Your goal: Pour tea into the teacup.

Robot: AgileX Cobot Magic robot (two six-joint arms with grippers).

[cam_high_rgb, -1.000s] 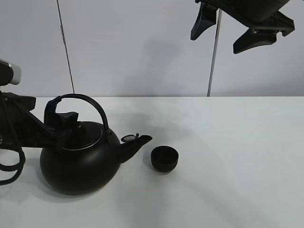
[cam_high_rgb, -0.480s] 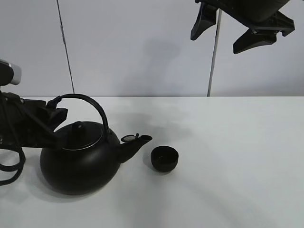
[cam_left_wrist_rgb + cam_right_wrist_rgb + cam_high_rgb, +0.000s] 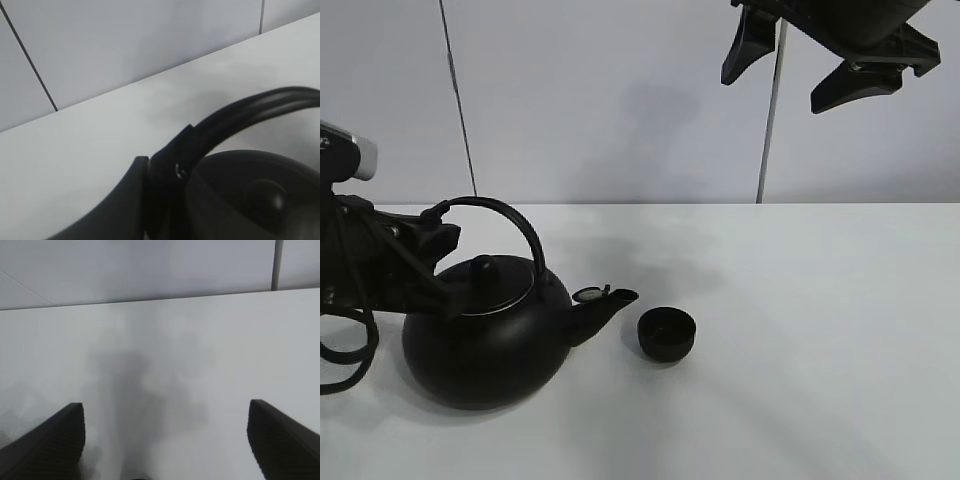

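The black kettle [image 3: 485, 345] stands on the white table [image 3: 800, 330] at the left, its spout [image 3: 610, 300] pointing right at the teacup. The teacup [image 3: 666, 333], a small matte-black bowl-shaped cup, stands just right of the spout, apart from it. My left gripper [image 3: 438, 243] is at the left foot of the arched handle [image 3: 510, 212]. In the left wrist view both fingers show, closed on the handle [image 3: 240, 112] from either side. My right gripper [image 3: 800, 60] hangs open and empty high above the table, with both fingertips [image 3: 55, 440] in the right wrist view.
A white panelled wall [image 3: 620, 100] with dark seams stands behind the table's far edge. The left arm's cables [image 3: 340, 340] hang at the far left beside the kettle. Bare tabletop [image 3: 820, 380] lies right of the cup.
My left gripper has drawn back to the left along the handle, from above the lid to the handle's left foot. The kettle has shifted slightly left. The right arm and the cup have not moved.
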